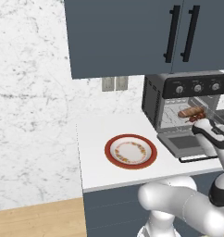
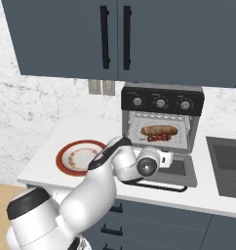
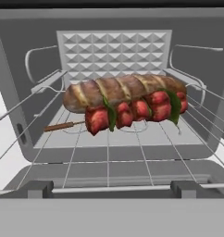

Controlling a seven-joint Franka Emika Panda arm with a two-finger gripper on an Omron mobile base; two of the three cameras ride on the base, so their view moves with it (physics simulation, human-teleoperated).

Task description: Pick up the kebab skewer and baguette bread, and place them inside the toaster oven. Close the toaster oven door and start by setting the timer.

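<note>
A: Where's the food?

B: Both pieces are on the wire rack (image 3: 109, 152) inside the toaster oven (image 2: 161, 119) — the baguette bread (image 3: 121, 90) behind, the kebab skewer (image 3: 132, 113) touching its front, both lying crosswise to the opening.

A: And the door?

B: The toaster oven door (image 1: 185, 143) lies dropped flat on the table (image 1: 93, 152), its bar handle on the outer edge, just below the gripper (image 2: 164, 157). Its fingers stand apart, holding nothing.

A: So next?

B: Likely pushing the wire rack with the food deeper into the oven, before closing the door.
</note>
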